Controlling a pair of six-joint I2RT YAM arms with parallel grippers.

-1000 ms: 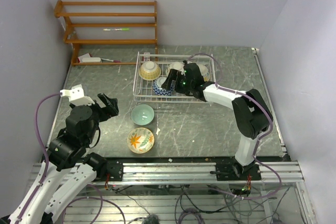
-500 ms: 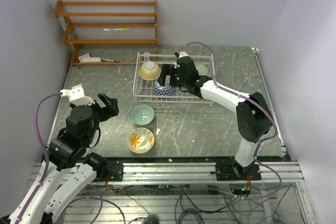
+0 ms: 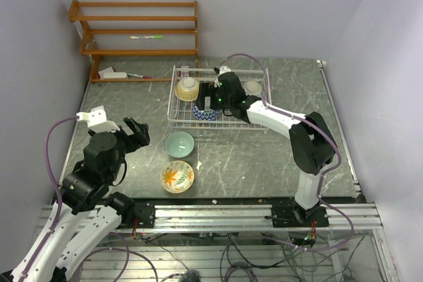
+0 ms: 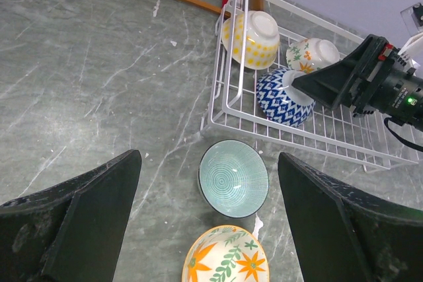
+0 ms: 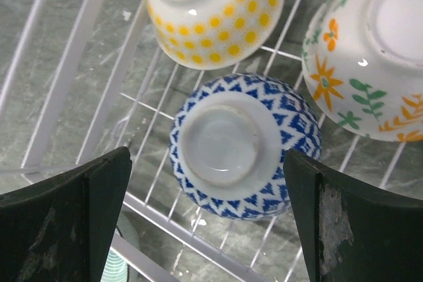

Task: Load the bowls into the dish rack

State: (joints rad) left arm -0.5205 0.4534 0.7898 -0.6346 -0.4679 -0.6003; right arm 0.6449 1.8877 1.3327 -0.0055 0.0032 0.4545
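Two bowls (image 3: 180, 144) outside dish rack (image 3: 228, 122). Right gripper (image 5: 206, 156) gapes empty over blue bowl (image 5: 228, 143); sloppy retreat could clip yellow-dotted bowl (image 5: 215, 4). Left gripper (image 3: 135, 131) open, empty.

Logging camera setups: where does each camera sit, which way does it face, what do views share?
Top external: above and behind the robot, looking down on the table; left gripper and right gripper show, the right over the dish rack.
Left wrist: angled forward and down at the teal bowl and rack; own open fingers at the bottom.
Right wrist: straight down onto the upturned blue bowl; own fingers in the bottom corners.
Shared: all three show the blue bowl.
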